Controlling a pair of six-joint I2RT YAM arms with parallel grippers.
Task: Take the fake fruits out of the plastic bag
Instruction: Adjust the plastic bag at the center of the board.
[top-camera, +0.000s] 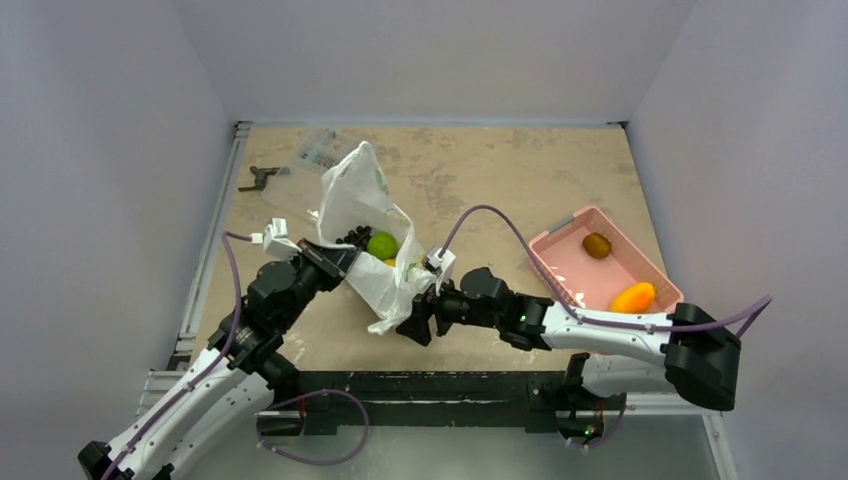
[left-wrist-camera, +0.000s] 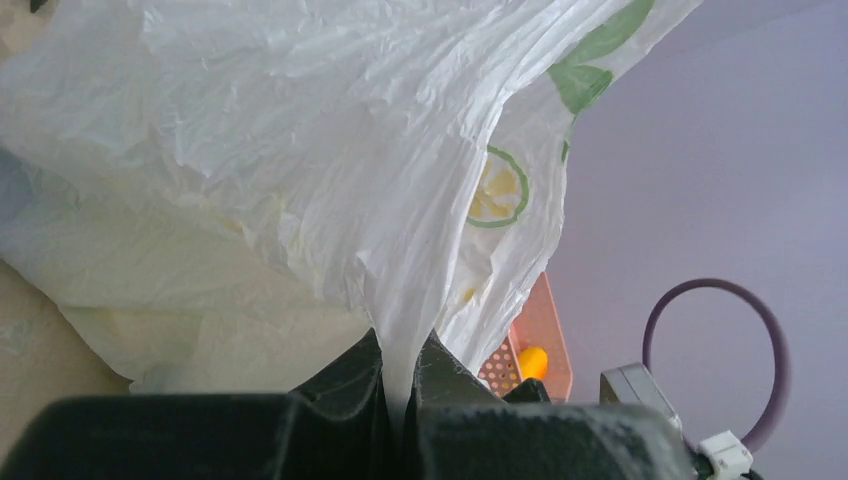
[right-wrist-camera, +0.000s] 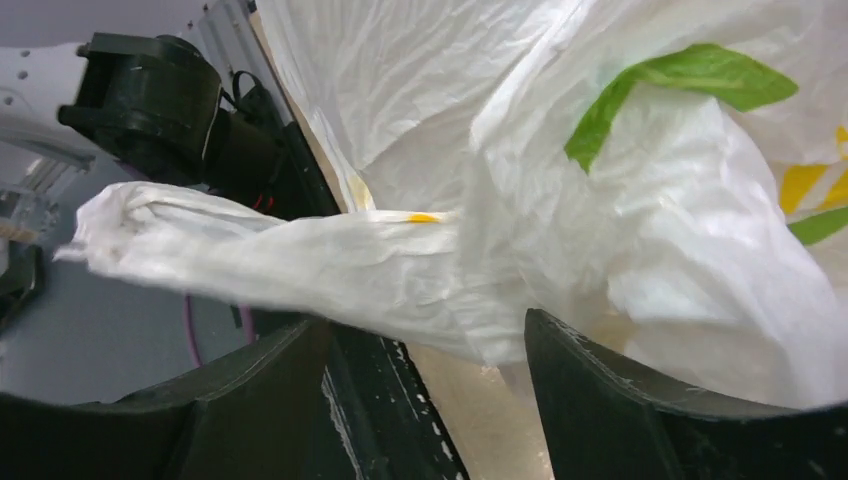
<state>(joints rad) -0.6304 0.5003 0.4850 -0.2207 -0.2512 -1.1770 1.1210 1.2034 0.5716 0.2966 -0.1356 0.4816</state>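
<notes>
Tan table (top-camera: 520, 180), pale lilac walls. Both arms reach inward to the bag (top-camera: 360, 195) mid-table, with a green fruit (top-camera: 381, 245) inside. The left gripper (left-wrist-camera: 400, 365) pinches its film. The right gripper (right-wrist-camera: 430, 340) gapes wide around a fold.

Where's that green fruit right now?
Seen from above, the green fruit sits inside the open plastic bag, left of the picture's middle, right beside the dark grape bunch.

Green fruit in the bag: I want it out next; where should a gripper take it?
Likely across its round middle, from above through the plastic bag's open mouth: the green fruit's top shows bare, bag walls cover its sides, the left gripper pinches the rim.
</notes>
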